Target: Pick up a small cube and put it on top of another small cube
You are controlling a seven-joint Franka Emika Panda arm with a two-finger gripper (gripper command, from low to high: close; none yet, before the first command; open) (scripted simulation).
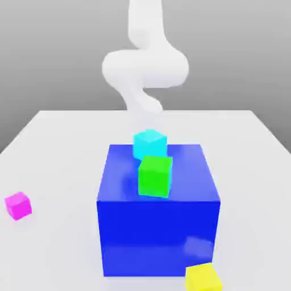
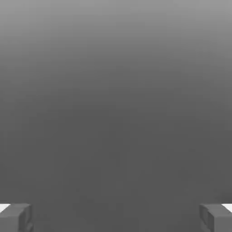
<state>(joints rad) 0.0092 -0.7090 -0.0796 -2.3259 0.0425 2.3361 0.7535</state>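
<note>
The pink cube (image 1: 18, 205) sits alone near the table's (image 1: 57, 148) left edge; the gripper (image 2: 116, 217) is wide open, fingertips cut off.

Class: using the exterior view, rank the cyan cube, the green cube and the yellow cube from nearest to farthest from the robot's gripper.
The gripper is out of view; part of the white arm shows at the far side.
1. cyan cube, at the blue block's far edge.
2. green cube, atop the block, nearer its front.
3. yellow cube, on the table at the block's front corner.
</note>
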